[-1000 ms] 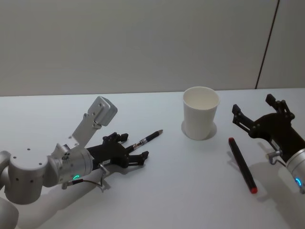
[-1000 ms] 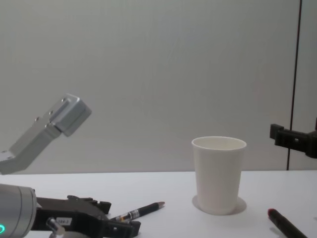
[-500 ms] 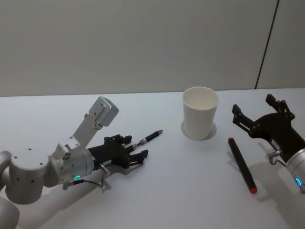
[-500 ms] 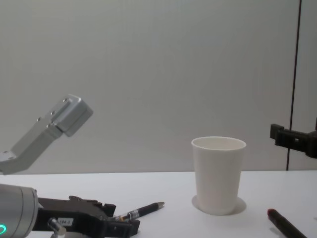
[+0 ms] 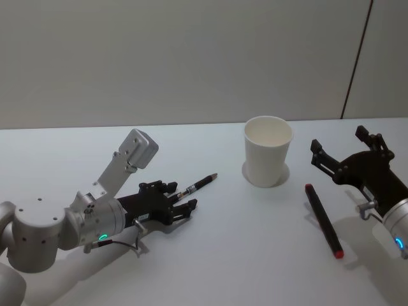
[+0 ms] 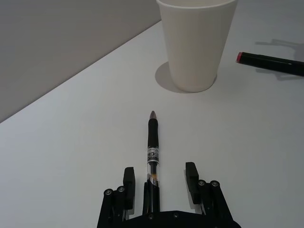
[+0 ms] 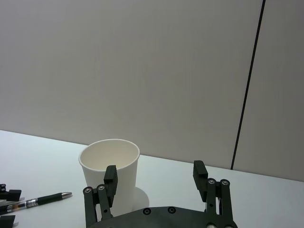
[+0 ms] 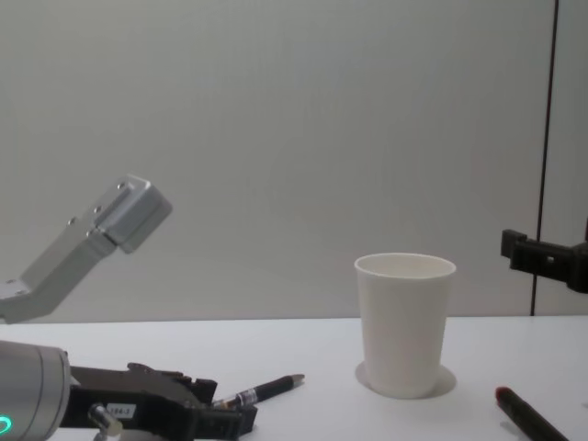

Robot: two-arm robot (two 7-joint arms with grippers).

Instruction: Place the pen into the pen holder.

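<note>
I am holding the left claw (image 5: 180, 196) low on the counter (image 5: 229, 261), spread open, so that its fingers are straddling the back end of the pen (image 5: 198, 183) without touching it. The pen is lying flat, its tip pointing toward the cup (image 5: 268, 153), which is standing upright well apart on the right. I judge that closing on the barrel comes next. The right claw (image 5: 338, 141) is hanging open and idle beside the cup, above a red-tipped marker (image 5: 322, 218).
</note>
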